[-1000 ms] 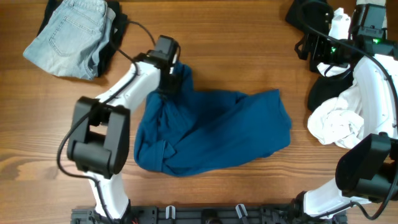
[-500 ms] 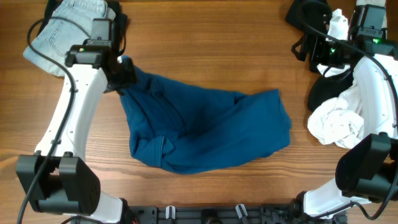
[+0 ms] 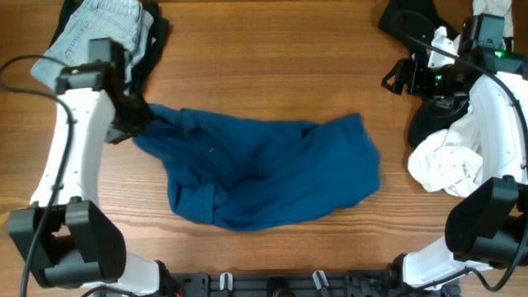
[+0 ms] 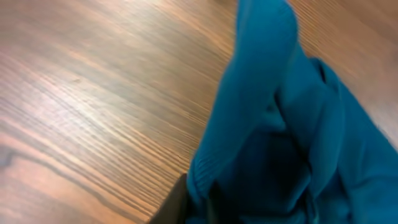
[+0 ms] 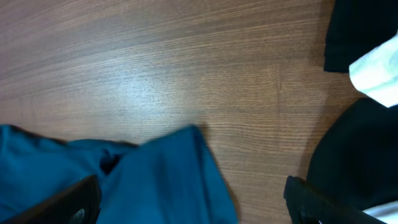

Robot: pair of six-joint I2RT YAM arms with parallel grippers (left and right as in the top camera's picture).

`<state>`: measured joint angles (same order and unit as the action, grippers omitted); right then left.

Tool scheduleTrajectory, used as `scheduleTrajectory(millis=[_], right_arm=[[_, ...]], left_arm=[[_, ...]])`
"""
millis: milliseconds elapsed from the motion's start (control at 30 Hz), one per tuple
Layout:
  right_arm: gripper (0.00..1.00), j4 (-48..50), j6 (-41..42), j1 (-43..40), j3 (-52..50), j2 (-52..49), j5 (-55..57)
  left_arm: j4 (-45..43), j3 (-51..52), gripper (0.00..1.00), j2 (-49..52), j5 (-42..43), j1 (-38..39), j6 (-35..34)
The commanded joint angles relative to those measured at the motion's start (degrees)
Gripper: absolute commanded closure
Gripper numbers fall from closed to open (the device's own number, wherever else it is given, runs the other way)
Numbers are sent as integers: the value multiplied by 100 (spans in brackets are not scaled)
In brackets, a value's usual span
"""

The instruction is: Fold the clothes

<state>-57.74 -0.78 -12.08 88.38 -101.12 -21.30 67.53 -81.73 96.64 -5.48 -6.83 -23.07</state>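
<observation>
- The blue shirt (image 3: 264,177) lies bunched in the middle of the tabletop (image 3: 272,58).
- The left hand (image 3: 136,124), pinching its corner, has dragged it left, spreading it out for folding.
- It runs left to right, with the pinched corner pointing left.
- The right hand (image 3: 400,76) hangs wide open, holding nothing.

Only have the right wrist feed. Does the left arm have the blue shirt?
Observer: Yes. The left fingers are shut on the left end of the plain deep-blue fabric shirt.
Operator: Is it flat?
Observer: No, it lies rumpled across the middle of the wooden table.
Operator: Anything behind the left arm?
Observer: Light-blue denim jeans in the far left corner, apart from the shirt.
</observation>
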Motion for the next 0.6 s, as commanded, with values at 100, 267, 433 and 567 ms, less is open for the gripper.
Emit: scheduleTrajectory(millis=[100, 267, 433, 567], right_arm=[[1, 11, -61, 24, 44, 42, -170], [0, -13, -57, 24, 46, 146, -236], [0, -479, -57, 24, 46, 691, -273], [0, -1040, -42, 24, 44, 1167, -151]], left_arm=[[-142, 24, 50, -2, -210, -483, -50], [-125, -302, 19, -168, -7, -485, 42], [321, -828, 22, -664, 1488, -365, 798], [734, -828, 23, -1123, 1762, 144, 922]])
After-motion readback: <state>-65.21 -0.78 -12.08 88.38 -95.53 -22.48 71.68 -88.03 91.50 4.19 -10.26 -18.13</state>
